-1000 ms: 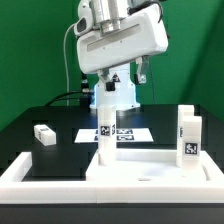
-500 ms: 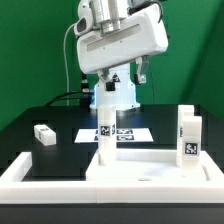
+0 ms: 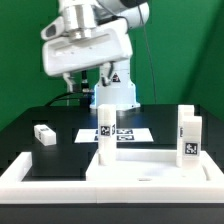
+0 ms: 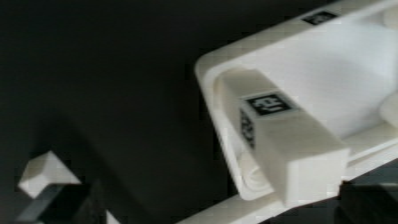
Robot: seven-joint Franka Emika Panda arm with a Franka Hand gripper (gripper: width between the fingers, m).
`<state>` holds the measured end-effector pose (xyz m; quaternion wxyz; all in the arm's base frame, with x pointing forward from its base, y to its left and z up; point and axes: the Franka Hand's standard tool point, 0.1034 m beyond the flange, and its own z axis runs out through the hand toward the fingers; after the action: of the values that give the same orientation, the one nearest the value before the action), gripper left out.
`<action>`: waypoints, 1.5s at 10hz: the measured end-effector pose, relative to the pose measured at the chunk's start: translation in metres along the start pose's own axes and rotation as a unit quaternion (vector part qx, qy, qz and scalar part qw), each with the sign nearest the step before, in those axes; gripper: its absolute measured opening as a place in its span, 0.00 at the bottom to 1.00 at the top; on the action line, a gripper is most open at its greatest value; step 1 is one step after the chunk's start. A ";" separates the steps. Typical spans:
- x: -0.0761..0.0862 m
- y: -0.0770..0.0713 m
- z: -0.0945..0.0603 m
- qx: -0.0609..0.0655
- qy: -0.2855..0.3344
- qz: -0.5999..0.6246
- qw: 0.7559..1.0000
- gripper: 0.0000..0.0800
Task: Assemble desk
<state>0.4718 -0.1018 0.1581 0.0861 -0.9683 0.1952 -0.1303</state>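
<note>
**Q:** What is in front of you, biggest things first?

**A:** The black table (image 3: 30, 110) fills the scene. My arm (image 3: 85, 45) hangs over its far side, toward the exterior view's left. At the front edge lies the low white border wall (image 3: 40, 170). Inside it, flat, rests the desk's tabletop panel (image 3: 150, 165).

**Q:** And behind the panel?

**A:** The marker board (image 3: 130, 133) lies flat on the table just behind it, partly hidden by one of the legs.

**Q:** Where are the legs?

**A:** Three stand upright on the panel, each with a tag facing the exterior camera. The middle leg (image 3: 105, 135) rises near the panel's far corner on the exterior view's left. The other two stand close together on the exterior view's right, well apart from the first. A fourth, the loose leg (image 3: 44, 134), lies on its side on the bare table, off to the exterior view's left and outside the wall.

**Q:** And your gripper?

**A:** My gripper (image 3: 90, 85) hovers above and just to the exterior view's left of the middle leg, touching nothing. The jaws are spread wide and hold nothing.

**Q:** What does the wrist camera see?

**A:** A white leg from close up, with its small tag (image 4: 267, 105), against a corner of the white panel and the dark table. That view is blurred, so I cannot tell more from it.
</note>
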 end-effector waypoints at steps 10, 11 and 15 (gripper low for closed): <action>-0.023 0.064 -0.002 -0.022 -0.042 -0.393 0.918 0.81; -0.027 0.065 -0.004 -0.017 -0.041 -0.421 0.906 0.81; -0.030 0.069 0.008 -0.029 -0.065 -0.410 0.909 0.81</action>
<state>0.4227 -0.1520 0.1293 0.0092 -0.9715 -0.2210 -0.0854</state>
